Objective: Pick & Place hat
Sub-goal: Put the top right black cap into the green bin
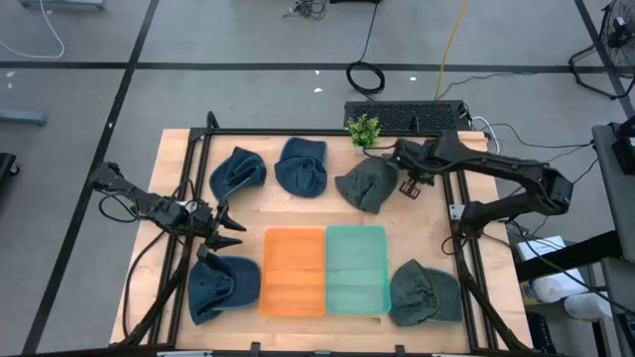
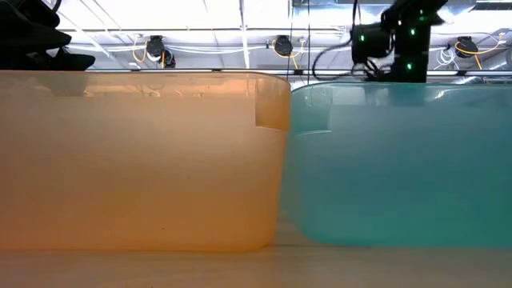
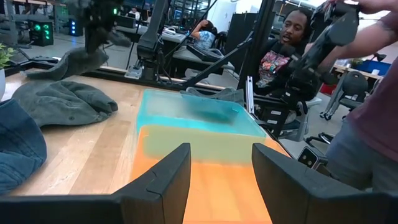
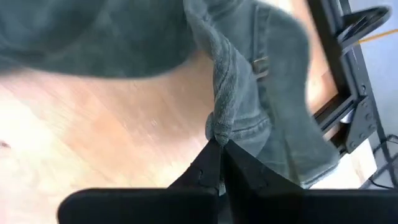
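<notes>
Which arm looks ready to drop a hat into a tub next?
The right: its end effector is already pinched on the green hat, close to the teal tub. The left end effector is open and holds nothing.

Two slim black jointed arms, green indicator lights

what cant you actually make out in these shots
- Low view: the orange bin and teal bin fill the frame, hiding every hat and the table behind them.
- Right wrist view: the right tool pinches the green hat, which is blurred and cut off by the edges.
- Left wrist view: the left tool blocks the orange bin's near part.
- High view: the bins' insides look bare, but detail is too small.
</notes>
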Motion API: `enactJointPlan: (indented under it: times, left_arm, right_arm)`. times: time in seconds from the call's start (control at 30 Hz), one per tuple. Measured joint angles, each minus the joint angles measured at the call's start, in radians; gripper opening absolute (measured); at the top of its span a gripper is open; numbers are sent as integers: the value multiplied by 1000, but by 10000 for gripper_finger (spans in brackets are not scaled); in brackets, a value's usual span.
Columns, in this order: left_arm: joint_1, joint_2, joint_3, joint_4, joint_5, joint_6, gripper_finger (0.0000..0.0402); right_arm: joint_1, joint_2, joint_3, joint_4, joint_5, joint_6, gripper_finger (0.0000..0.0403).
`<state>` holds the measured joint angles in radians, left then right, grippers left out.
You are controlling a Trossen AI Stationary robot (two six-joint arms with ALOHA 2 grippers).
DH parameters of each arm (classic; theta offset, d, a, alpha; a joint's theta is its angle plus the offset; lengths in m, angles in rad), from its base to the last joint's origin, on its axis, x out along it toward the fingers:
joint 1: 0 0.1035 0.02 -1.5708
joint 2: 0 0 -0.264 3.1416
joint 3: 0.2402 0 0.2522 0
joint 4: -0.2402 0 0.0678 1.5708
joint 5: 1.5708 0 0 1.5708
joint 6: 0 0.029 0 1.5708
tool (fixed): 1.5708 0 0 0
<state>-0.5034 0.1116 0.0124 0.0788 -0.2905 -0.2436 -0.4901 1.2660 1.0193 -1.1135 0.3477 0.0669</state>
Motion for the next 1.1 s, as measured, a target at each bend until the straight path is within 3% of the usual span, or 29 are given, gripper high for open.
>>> enactJointPlan:
  times: [0.7,1.1]
  left_arm:
    - [0,0,0,0,0,0,179]
    - [0,0,0,0,0,0,179]
  right_arm:
    - [39,1,565,-449,260,-83,0]
    - [149,28,815,-458,339,-121,0]
